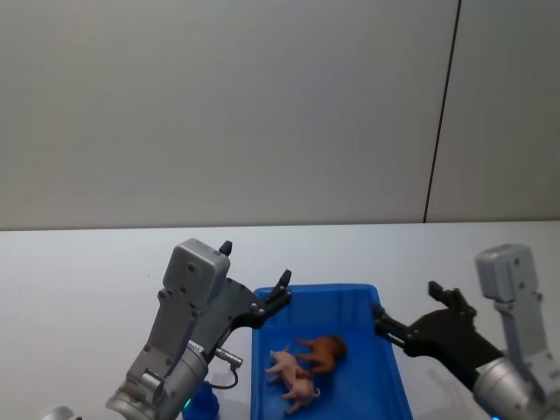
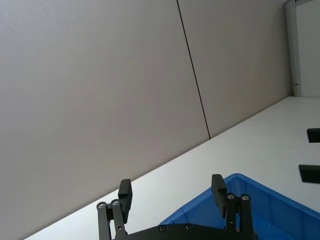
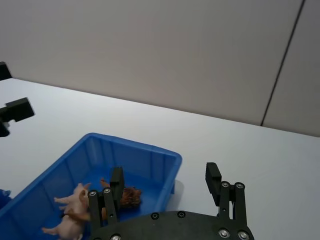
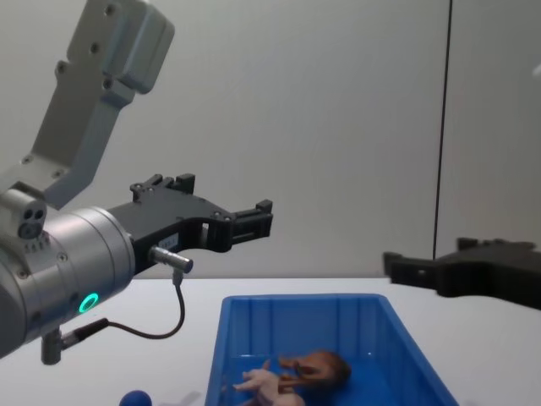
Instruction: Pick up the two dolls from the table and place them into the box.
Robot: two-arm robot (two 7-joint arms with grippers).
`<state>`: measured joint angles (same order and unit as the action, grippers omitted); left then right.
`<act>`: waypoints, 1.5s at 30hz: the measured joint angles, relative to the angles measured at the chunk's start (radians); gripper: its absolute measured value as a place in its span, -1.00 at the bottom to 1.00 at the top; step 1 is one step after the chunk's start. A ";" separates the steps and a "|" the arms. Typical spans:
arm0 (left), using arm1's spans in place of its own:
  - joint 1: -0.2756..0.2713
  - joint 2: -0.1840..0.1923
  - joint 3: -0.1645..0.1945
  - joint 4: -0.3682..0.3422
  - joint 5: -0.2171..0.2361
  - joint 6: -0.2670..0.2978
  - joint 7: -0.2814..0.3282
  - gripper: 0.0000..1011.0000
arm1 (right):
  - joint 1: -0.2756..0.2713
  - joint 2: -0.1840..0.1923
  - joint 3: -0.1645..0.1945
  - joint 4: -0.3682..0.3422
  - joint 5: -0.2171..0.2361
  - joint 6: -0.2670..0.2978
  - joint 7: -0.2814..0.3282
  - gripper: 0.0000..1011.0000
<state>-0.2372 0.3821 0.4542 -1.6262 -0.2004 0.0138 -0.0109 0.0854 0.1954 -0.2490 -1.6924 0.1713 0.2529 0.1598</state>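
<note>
Lying in the box (image 1: 332,290), brown doll (image 1: 325,350) and pink doll (image 1: 294,378) look soft, light; I'd pinch mid-body. Left end effector (image 1: 255,264), right end effector (image 1: 406,301) spread wide, empty.

Left gripper (image 1: 255,263), right gripper (image 1: 405,299) both mid-air, jaws spread wide.

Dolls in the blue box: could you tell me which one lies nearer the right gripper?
The reddish-brown doll: it lies on the side of the box toward the right gripper, with the pale pink doll farther off.
</note>
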 joint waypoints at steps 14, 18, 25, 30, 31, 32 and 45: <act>0.000 0.000 0.000 0.000 0.000 0.000 0.000 0.98 | -0.056 0.035 0.029 -0.051 0.037 -0.025 -0.080 0.98; 0.004 0.002 -0.002 -0.004 -0.001 0.007 0.002 0.98 | -0.066 0.041 0.034 -0.059 0.043 -0.030 -0.094 0.98; 0.018 0.015 -0.009 -0.028 -0.019 0.050 0.019 0.98 | -0.075 0.047 0.038 -0.067 0.049 -0.034 -0.106 0.98; 0.038 0.034 -0.019 -0.057 -0.043 0.099 0.036 0.98 | -0.079 0.049 0.041 -0.070 0.052 -0.036 -0.112 0.98; 0.042 0.037 -0.021 -0.062 -0.048 0.107 0.038 0.98 | -0.080 0.050 0.041 -0.071 0.052 -0.037 -0.113 0.98; 0.045 0.040 -0.022 -0.066 -0.053 0.114 0.040 0.98 | -0.081 0.050 0.041 -0.072 0.053 -0.037 -0.115 0.98; 0.115 0.106 -0.052 -0.130 -0.156 0.205 0.068 0.98 | -0.085 0.053 0.043 -0.076 0.055 -0.039 -0.120 0.98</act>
<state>-0.1221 0.4879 0.4019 -1.7560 -0.3566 0.2193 0.0567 0.0005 0.2481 -0.2056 -1.7679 0.2265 0.2142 0.0396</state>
